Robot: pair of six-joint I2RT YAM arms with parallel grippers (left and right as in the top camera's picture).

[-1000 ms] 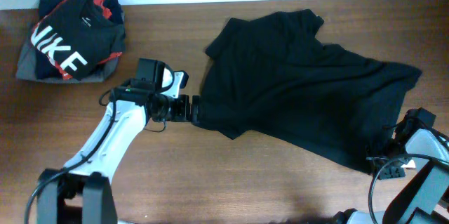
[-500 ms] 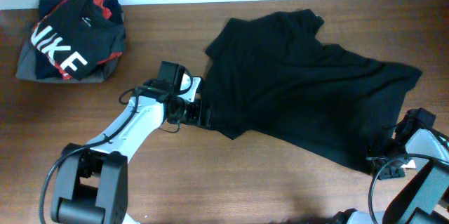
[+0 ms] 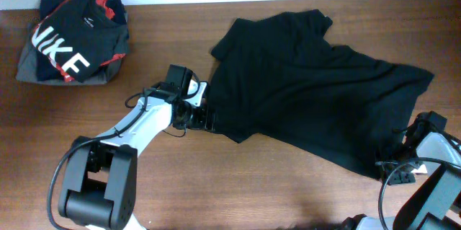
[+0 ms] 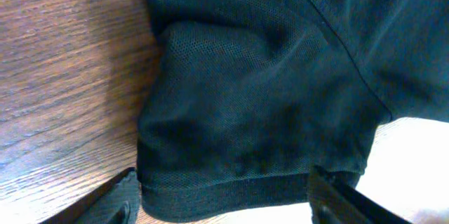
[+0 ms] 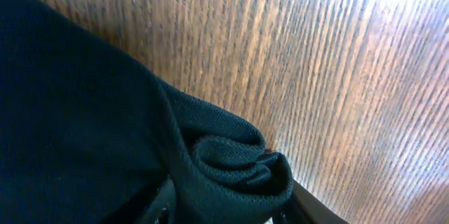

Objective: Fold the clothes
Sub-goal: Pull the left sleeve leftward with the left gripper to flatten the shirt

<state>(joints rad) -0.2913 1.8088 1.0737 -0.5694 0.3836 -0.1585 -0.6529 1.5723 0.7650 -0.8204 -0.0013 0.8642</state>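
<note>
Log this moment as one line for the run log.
black T-shirt: spread unfolded | left end effector: open, astride its sleeve hem | right end effector: part open, astride its bunched edge

Right wrist view. Black fabric (image 5: 77,112) fills the frame from 7 to 11 o'clock, and a fine mesh knit is visible in it. Its edge is bunched into a rolled fold at 6 o'clock. The roll sits between the two fingers of the right gripper (image 5: 235,210). The fingertips (image 5: 316,213) show only at the bottom edge, against the roll on both sides. Wooden tabletop (image 5: 295,62) runs from 12 to 4 o'clock, grain steep. Bright glare at 1 o'clock.
</note>
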